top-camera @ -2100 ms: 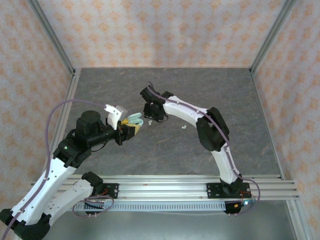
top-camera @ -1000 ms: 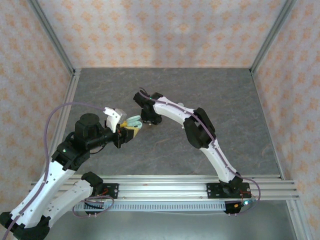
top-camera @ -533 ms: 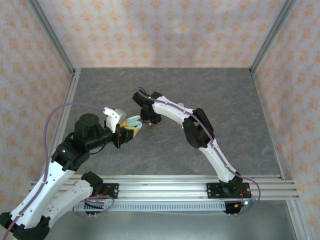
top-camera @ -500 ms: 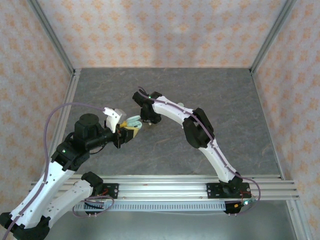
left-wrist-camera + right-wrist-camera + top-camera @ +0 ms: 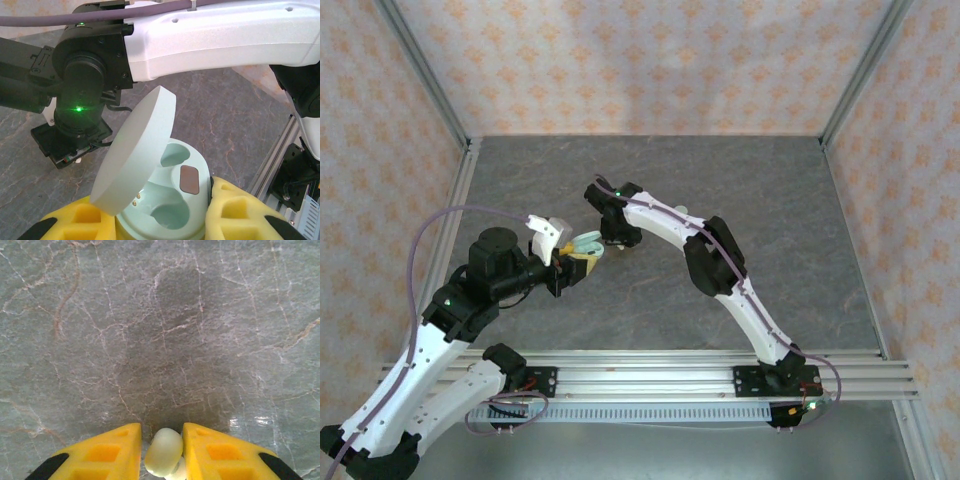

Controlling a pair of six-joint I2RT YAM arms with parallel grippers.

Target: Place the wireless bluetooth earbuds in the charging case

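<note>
- Now my right gripper is closing on one little earbud between its yellow pads, so its jaws are narrow but not yet tight on it.
- My left gripper squeezes the charging case from both sides and seems to hold it up above the table.
- The lid of the case stands open, tipped up on the left. Both small cups inside look empty.
- What changed: about two seconds ago my right arm was further to the right. It has swung left since then, and from above my right gripper is now just beside the case.
- In the last half second almost nothing moved. I think both arms are lining up slowly.
- So the carrying part has not begun, and the gripping and lifting part comes next.
- My right wrist camera sees bare table under the earbud, not a cup. So I think the earbud is not over the case yet.
- I will need to bring it past the raised lid and down into a cup, turned the right way to fit.
- If I bump the lid, the case could slip in my left pads.
- If I let go too soon, the tiny earbud could bounce onto the table.
</note>
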